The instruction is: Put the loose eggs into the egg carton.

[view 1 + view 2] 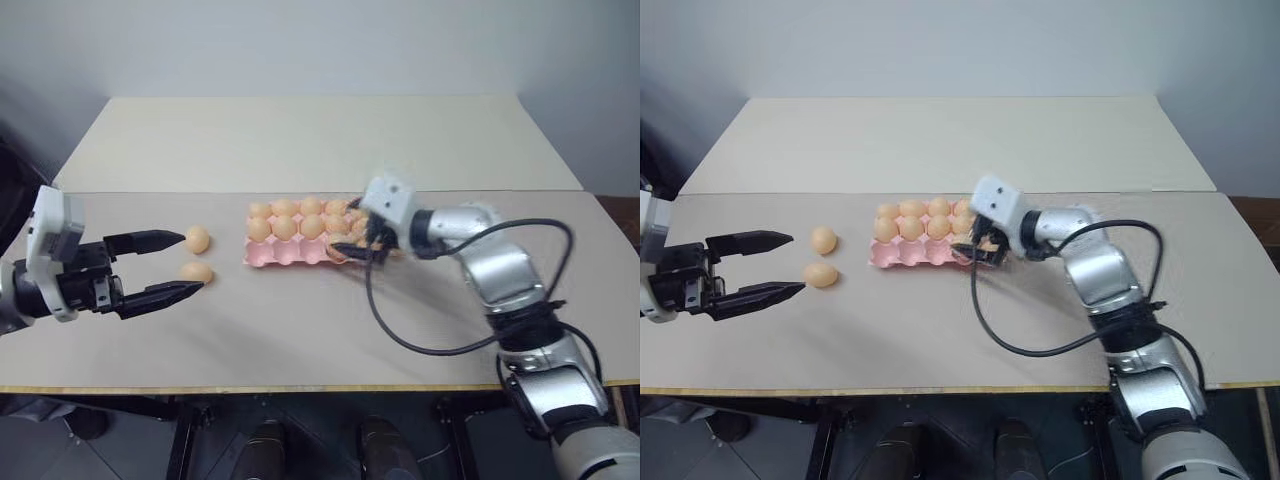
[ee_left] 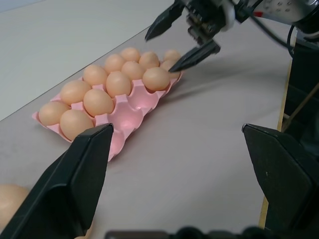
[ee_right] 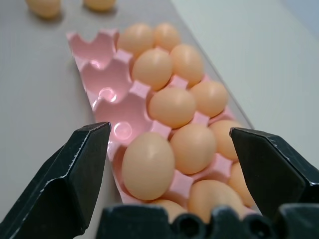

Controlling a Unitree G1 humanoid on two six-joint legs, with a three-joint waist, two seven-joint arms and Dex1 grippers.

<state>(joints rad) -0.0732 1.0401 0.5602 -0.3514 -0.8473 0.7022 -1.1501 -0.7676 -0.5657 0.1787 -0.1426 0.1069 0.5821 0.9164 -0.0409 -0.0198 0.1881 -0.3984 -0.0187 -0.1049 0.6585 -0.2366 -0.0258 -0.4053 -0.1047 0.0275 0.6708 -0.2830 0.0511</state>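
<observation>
Left gripper (image 1: 187, 264) held out low and level, fingers spread wide, nothing between them. Right gripper (image 3: 169, 149) reaching forward and leftward on a bent arm, fingers parted, empty.

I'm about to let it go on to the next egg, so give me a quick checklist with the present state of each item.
1. Right claw open and holding nothing: ok.
2. Egg below the right claw seated in its cup of the egg carton: ok.
3. Empty cups left in the carton's near row: ok, three show.
4. Loose eggs within the left arm's reach: ok, two loose eggs lie on the table just ahead of the left claw.
5. Left claw open and empty: ok.
6. Right claw clear of the carton: cannot tell, it hangs close over the carton's end.
</observation>
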